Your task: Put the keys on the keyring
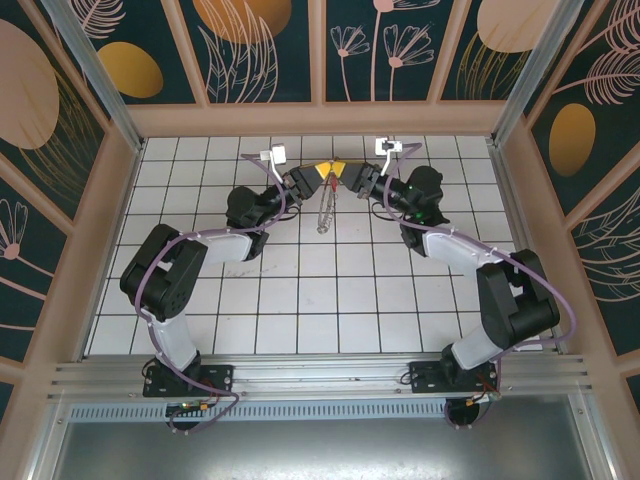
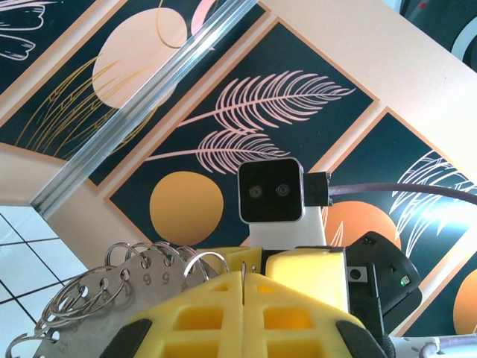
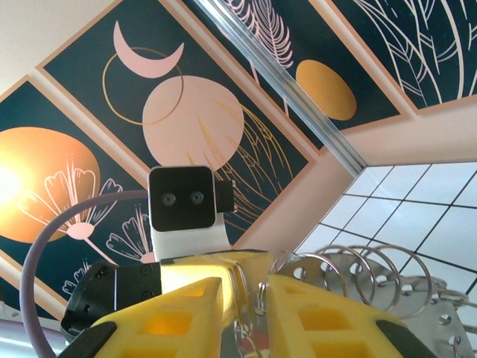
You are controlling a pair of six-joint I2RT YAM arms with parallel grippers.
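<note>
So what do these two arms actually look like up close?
Both the left arm and the right arm have chunky black joints joined by pale grey-white shells, with a lilac cable looping along each. Each ends in a tool with blocky yellow fingers: left tool, right tool. A small white camera box with two lenses sits on each wrist.
</note>
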